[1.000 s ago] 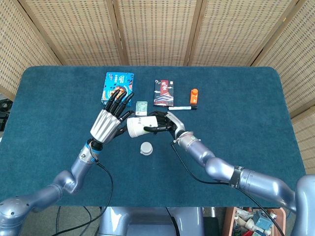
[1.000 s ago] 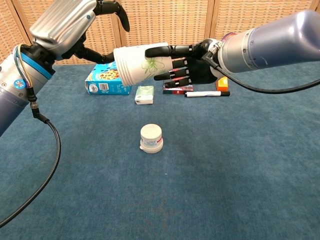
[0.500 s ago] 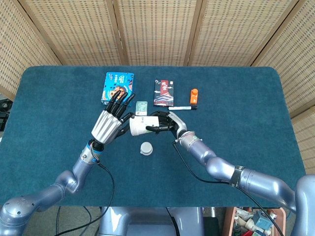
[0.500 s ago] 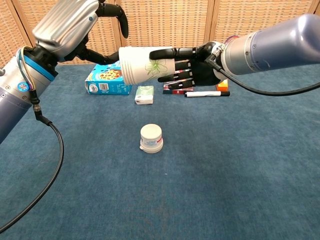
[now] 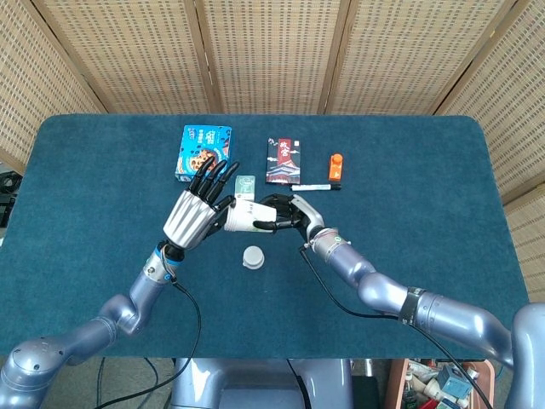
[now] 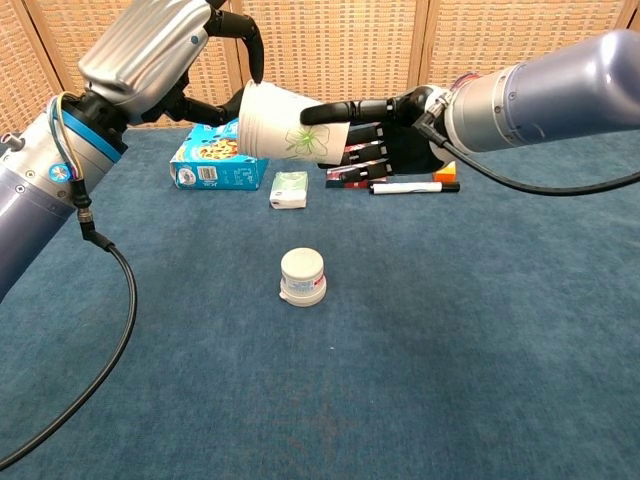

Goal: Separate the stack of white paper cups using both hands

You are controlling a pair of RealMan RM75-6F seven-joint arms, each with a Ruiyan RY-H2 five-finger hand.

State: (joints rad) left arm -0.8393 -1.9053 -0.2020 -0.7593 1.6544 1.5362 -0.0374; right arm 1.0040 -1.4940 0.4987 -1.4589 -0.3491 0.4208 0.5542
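Observation:
My right hand [image 5: 289, 213] [image 6: 400, 130] grips the stack of white paper cups [image 5: 242, 216] [image 6: 287, 130], which has a green leaf print. It holds the stack sideways above the table, mouth toward my left and tilted slightly up. My left hand [image 5: 196, 215] [image 6: 165, 50] is right at the stack's mouth. In the chest view its index finger curls over the top of the rim and touches it, and another finger reaches toward the lower rim. In the head view the other fingers stay spread and straight. Whether the left hand clamps the rim is not clear.
A small white jar [image 5: 253, 256] [image 6: 302, 277] stands on the blue tabletop [image 5: 409, 170] below the cups. Further back lie a blue snack box [image 5: 203, 152] [image 6: 215, 160], a small green-white box [image 5: 245, 186] [image 6: 289, 189], a dark box [image 5: 283, 160], a marker [image 5: 315, 186] [image 6: 410, 187] and an orange item [image 5: 336, 166].
My left hand has closed in on the stack until its index finger reaches the rim. The stack has shifted slightly right and tipped its mouth upward. The right hand keeps its grip.

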